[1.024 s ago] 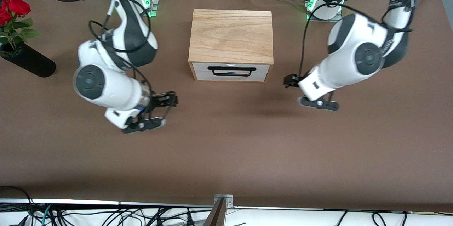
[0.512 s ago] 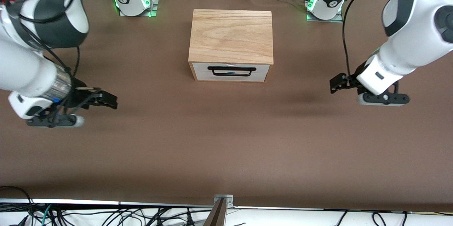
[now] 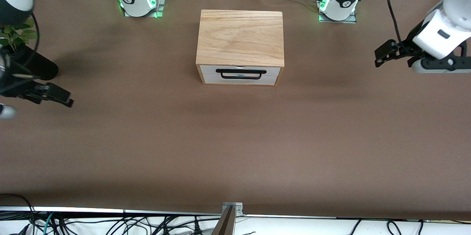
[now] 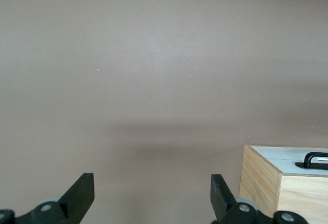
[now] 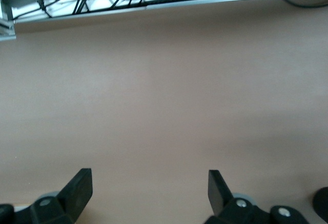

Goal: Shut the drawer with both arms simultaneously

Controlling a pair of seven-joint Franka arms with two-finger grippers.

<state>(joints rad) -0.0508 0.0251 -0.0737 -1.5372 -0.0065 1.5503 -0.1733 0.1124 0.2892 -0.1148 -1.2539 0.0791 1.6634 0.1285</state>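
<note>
A: Front view?
B: Drawer (image 3: pixel 240 74) looks flush in box (image 3: pixel 241 39), well apart from both claws. Left gripper (image 3: pixel 386 55) over table (image 3: pixel 235 146) at left arm's end, right gripper (image 3: pixel 55 97) at the vase (image 3: pixel 31 66).
A: Wrist views?
B: Left gripper (image 4: pixel 148 196) fingers apart, box beside it. Right gripper (image 5: pixel 148 190) fingers apart, bare table. Prob. done; nothing left.

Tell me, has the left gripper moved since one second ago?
Yes. The left gripper has drawn away from the wooden box, out toward the left arm's end of the table; the box stays put.
</note>
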